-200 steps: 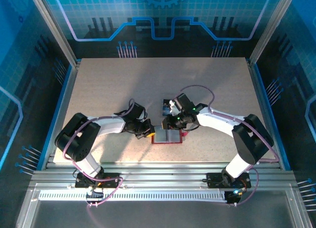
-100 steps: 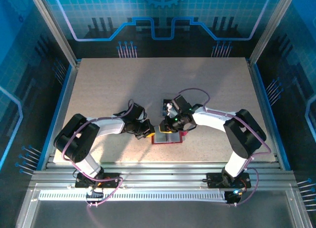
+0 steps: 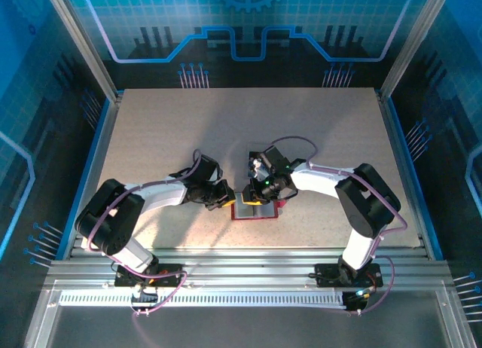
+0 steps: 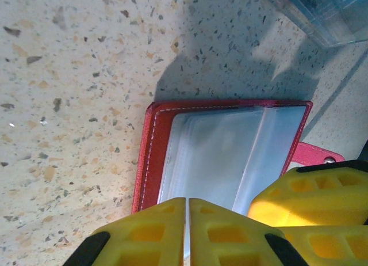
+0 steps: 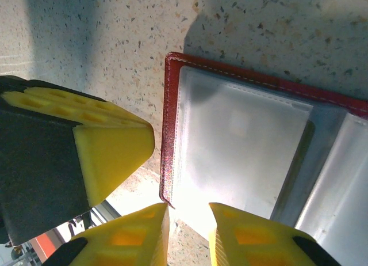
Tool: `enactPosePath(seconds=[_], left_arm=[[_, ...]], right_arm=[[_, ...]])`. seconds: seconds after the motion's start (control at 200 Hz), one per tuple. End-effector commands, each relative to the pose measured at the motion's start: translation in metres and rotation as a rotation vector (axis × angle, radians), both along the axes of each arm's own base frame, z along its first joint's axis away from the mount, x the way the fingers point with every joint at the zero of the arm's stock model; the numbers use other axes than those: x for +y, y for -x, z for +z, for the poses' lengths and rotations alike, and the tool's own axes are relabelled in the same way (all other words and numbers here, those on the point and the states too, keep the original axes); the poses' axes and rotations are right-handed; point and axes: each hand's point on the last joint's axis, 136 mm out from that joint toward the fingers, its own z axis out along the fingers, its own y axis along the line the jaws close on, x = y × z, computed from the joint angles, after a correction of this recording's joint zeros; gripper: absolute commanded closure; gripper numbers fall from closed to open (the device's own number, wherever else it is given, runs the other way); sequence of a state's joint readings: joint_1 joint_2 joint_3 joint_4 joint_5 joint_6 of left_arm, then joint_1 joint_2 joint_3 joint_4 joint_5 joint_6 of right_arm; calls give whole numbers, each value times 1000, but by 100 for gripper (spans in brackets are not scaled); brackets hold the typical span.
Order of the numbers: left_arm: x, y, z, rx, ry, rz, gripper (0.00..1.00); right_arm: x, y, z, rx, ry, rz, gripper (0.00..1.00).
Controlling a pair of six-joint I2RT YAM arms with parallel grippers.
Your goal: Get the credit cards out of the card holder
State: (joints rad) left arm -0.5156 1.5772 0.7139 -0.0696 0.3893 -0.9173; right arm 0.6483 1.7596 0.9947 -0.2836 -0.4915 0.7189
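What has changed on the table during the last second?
The right gripper slid slightly toward the left arm, over the open red card holder, and its elbow swung inward. The left gripper stayed shut at the holder's left edge. The card holder did not move.

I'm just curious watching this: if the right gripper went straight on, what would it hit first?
Probably the card holder: the right gripper points at its near edge, with the clear pocket just ahead of its parted jaws. Whether they touch is unclear.
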Motion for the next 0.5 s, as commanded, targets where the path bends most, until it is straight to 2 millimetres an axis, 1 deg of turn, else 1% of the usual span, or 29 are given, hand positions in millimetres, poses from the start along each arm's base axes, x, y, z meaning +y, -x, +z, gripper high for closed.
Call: enactPosePath(seconds=[0.0,0.23,0.39,0.49], left_arm=[[5,12,-13,42,-30,0,90],[9,14,-22,54,-60,-6,90],[9,14,-26,60,-66,-9,90],[9,14,-28,64,-67,-9,90]], right_arm=[[5,-3,3,16,-20,-2,74],[4,-5,1,22,-17,-11,74],[5,-7,4,30,-45,-21,74],[4,-6,1,44,-45,-21,74]])
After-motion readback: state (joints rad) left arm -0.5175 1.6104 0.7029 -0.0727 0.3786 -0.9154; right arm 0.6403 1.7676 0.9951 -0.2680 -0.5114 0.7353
